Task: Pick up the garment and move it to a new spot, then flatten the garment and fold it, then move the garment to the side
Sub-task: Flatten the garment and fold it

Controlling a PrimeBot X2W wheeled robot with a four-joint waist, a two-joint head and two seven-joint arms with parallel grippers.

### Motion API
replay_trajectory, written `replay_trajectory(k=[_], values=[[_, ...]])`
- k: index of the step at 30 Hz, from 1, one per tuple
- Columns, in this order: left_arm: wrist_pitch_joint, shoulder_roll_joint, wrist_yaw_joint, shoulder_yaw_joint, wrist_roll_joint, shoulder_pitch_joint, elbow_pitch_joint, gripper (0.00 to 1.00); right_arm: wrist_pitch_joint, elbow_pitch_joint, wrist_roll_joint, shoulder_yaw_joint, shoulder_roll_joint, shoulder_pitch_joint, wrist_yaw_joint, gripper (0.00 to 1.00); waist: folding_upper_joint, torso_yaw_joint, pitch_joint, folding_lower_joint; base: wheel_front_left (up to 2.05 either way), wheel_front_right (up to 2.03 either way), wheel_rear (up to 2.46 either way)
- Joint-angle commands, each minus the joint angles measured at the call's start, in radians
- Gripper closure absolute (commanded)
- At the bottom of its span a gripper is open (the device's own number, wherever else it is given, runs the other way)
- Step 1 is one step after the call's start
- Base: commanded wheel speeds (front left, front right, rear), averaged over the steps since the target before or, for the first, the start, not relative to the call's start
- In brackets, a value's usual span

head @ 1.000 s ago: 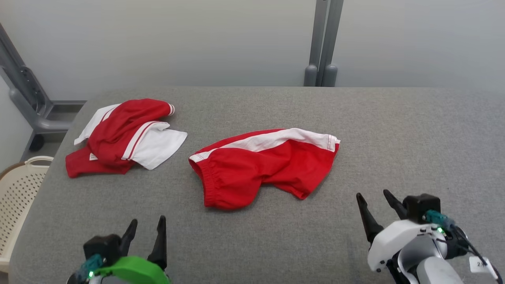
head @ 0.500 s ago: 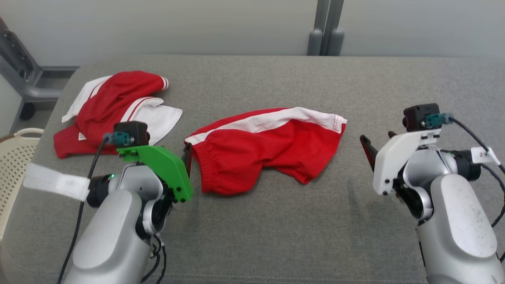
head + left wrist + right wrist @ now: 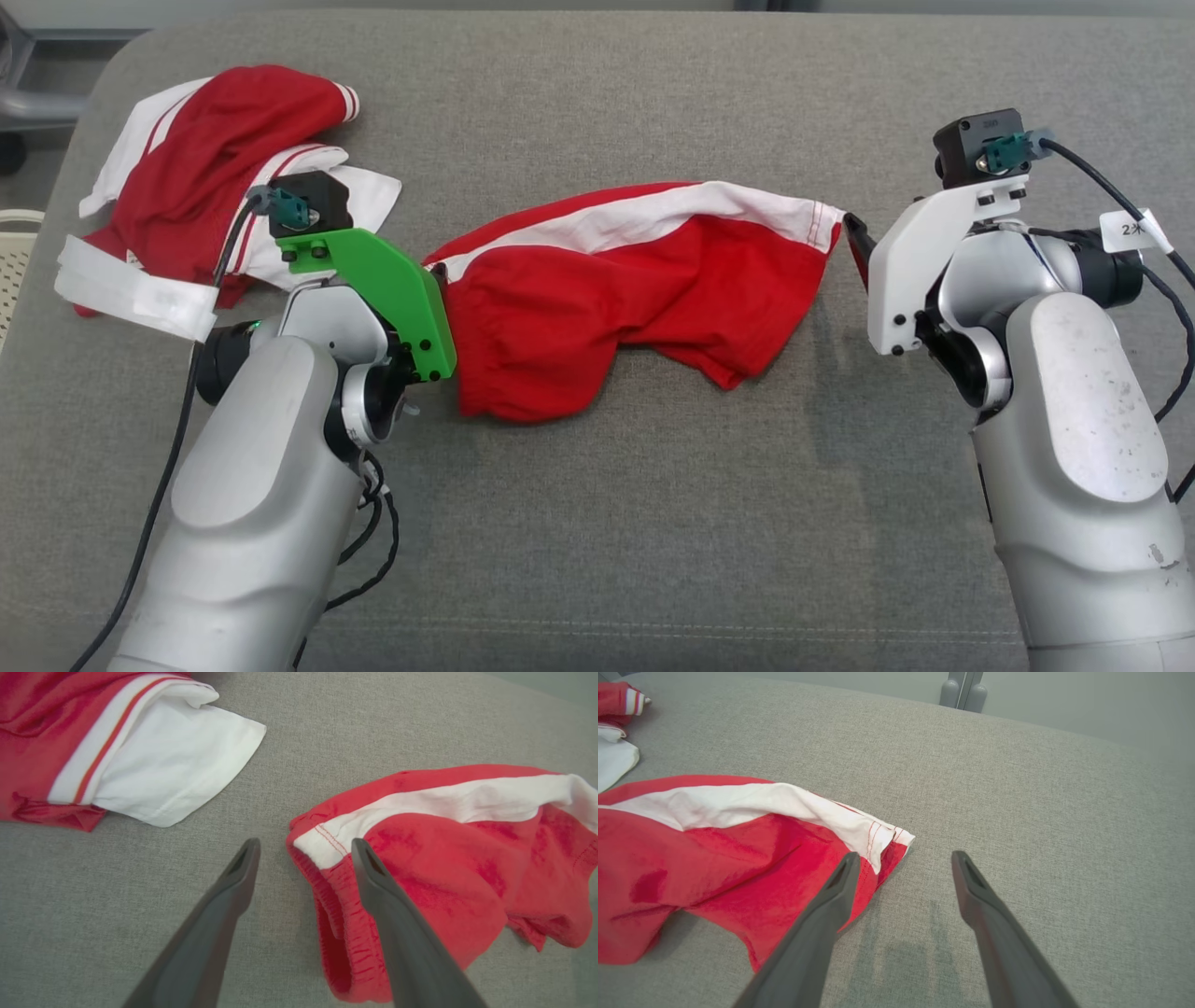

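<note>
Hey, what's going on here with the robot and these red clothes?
The robot is setting up to pick up the red shorts lying crumpled on the grey table. Its left gripper is open at the waistband corner, and its right gripper is open at the opposite hem corner. Neither has closed on the cloth yet. Another red and white garment sits bunched at the table's far left.
</note>
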Motion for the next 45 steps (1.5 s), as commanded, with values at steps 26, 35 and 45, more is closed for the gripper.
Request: replay_trajectory(k=[26, 35, 45], values=[[0.051, -0.032, 0.007, 0.009, -0.066, -0.032, 0.06, 1.0, -0.015, 0.049, 0.009, 0.024, -0.005, -0.067, 0.0, 0.0, 0.0, -0.011, 0.06, -0.0001, 0.0, 0.0, 0.0], [0.043, -0.036, 0.001, -0.003, -0.072, -0.022, 0.064, 1.0, -0.005, 0.101, 0.031, 0.003, -0.008, -0.08, 0.0, 0.0, 0.0, 0.007, 0.065, -0.0001, 0.0, 0.0, 0.0], [0.037, -0.042, -0.003, -0.011, -0.075, -0.04, 0.061, 1.0, -0.031, 0.188, 0.053, 0.009, -0.004, -0.116, 0.0, 0.73, 0.0, 0.028, 0.082, -0.0001, 0.0, 0.0, 0.0]])
